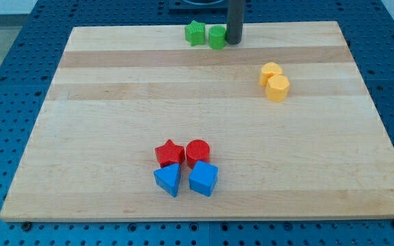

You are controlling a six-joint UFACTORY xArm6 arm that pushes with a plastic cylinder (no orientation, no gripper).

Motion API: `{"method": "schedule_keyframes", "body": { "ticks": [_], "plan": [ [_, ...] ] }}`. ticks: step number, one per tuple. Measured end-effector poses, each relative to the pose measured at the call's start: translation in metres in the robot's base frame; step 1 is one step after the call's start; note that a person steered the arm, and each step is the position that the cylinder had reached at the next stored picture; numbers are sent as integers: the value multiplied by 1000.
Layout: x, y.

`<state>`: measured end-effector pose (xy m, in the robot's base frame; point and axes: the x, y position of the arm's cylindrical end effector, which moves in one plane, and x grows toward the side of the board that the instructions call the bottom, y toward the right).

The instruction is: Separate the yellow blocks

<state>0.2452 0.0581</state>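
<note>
Two yellow blocks touch each other at the view's right: a rounded yellow block (pixel 270 72) above and a yellow hexagonal block (pixel 277 88) just below it. My tip (pixel 234 42) stands at the view's top, right beside a green block (pixel 217 37), well up and to the left of the yellow pair.
A green star block (pixel 195 33) sits left of the green block at the board's top edge. A red star (pixel 169 152), a red cylinder (pixel 198 152), a blue triangle (pixel 168 180) and a blue block (pixel 203 179) cluster near the view's bottom. The wooden board (pixel 101 109) lies on a blue perforated table.
</note>
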Motion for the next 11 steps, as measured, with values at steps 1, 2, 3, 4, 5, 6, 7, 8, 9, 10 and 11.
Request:
{"method": "schedule_keyframes", "body": {
  "ticks": [1,2,3,4,5,6,7,8,9,10,11],
  "plan": [
    [0,8],
    [12,39],
    [40,69],
    [71,92],
    [98,101],
    [115,93],
    [125,71],
    [129,44],
    [128,17],
    [117,-5],
    [100,-14]
  ]
}}
